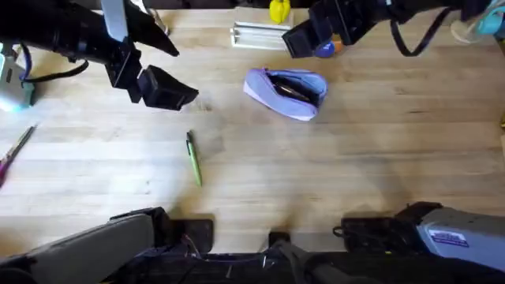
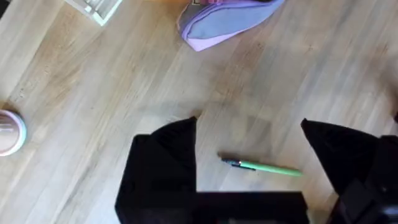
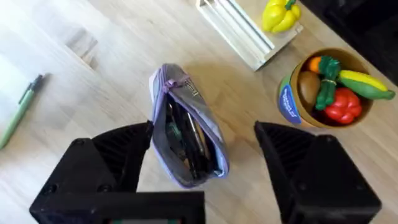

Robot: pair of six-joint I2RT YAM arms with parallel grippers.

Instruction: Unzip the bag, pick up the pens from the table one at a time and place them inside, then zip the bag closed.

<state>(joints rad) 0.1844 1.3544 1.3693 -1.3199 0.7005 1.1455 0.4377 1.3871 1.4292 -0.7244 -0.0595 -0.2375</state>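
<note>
Both grippers spread wide, holding nothing: left gripper (image 2: 249, 146) behind green pen (image 1: 194, 158) on table (image 1: 355, 181); right gripper (image 3: 202, 152) behind unzipped bag (image 1: 286, 92), dark pens (image 3: 189, 140) inside.

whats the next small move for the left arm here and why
Probably move the left gripper toward the front, then down to the green pen. Its fingers are open with the pen lying flat on the table in front of them, and the bag is already unzipped with dark pens inside, so this looks like the last pen out.
</note>
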